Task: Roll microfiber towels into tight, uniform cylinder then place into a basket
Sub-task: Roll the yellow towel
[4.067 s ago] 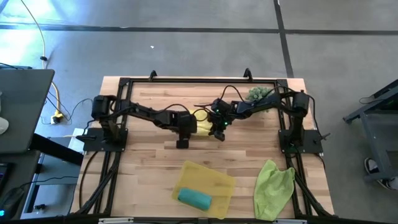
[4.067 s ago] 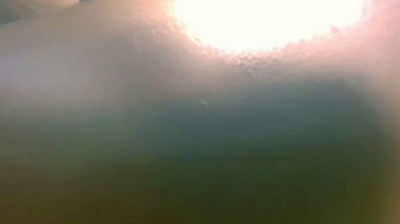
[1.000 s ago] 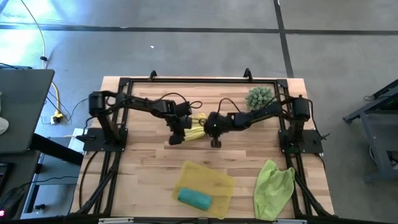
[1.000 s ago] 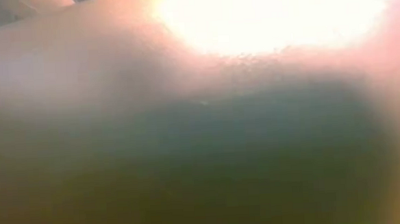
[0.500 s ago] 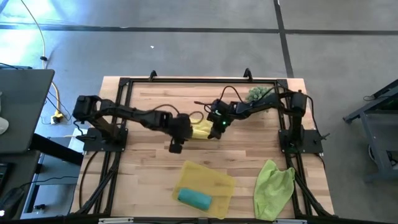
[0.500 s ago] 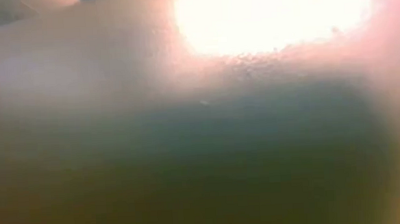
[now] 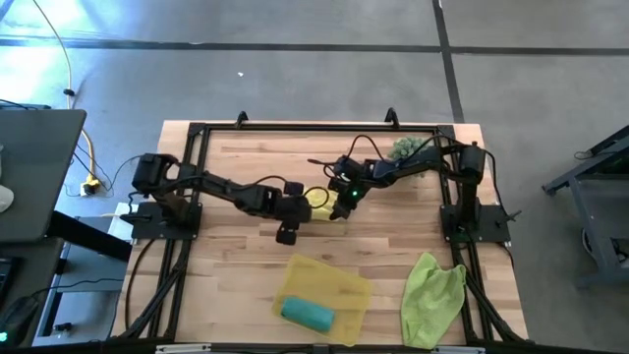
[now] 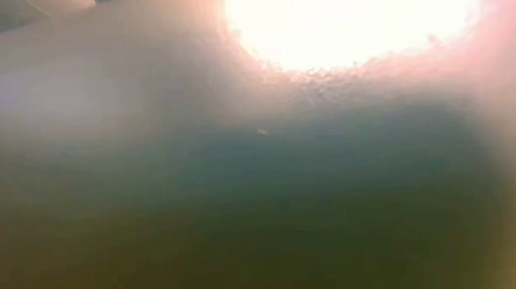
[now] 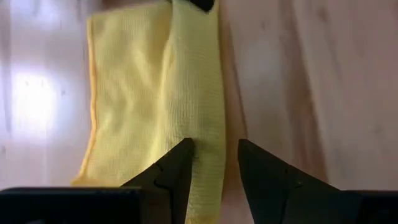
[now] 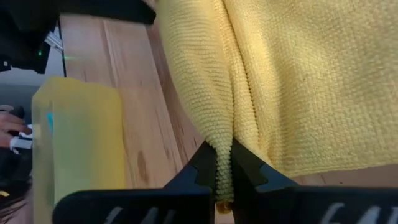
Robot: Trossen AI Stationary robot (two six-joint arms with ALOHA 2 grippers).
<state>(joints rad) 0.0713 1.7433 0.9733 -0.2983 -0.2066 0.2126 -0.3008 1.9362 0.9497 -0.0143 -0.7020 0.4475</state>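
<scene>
Right gripper (image 10: 222,167) is pinched tight on a fold of the yellow towel (image 10: 292,81) mid-table. The left gripper (image 9: 214,163) has its fingers parted astride the towel's folded edge, not clamping. Nearer the front edge, the teal towel (image 7: 308,313) sits rolled in the basket (image 7: 339,285); the lime towel (image 7: 432,295) lies crumpled right of it.

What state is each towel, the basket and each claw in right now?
Yellow towel: partly folded, pinched on a fold.
Teal towel: rolled, in basket.
Lime towel: crumpled, unrolled, on table.
Basket: holds only the teal roll.
Left claw: open at yellow towel's edge.
Right claw: shut on yellow towel.
</scene>
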